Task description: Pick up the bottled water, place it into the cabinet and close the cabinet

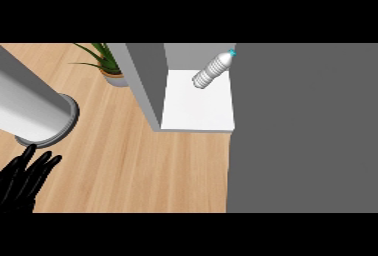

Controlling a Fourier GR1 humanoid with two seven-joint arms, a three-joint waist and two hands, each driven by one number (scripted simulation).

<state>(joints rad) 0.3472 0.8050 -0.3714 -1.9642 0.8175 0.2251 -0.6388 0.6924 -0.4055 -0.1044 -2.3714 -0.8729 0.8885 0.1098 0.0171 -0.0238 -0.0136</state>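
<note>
The bottled water (pixel 212 71), clear with a blue cap, leans inside the open cabinet (pixel 198 107), near the back of its white floor. A large grey cabinet door (pixel 303 130) fills the right side of the view and hides everything behind it. My left hand (pixel 26 177) rests at the lower left edge, fingers straight and pointing up, holding nothing. My right hand does not show anywhere.
A big white cylinder (pixel 33 112) lies across the wooden counter (pixel 148 165) at the left, just above my left hand. A potted green plant (pixel 109 65) stands at the back, next to the cabinet's left wall (pixel 144 85).
</note>
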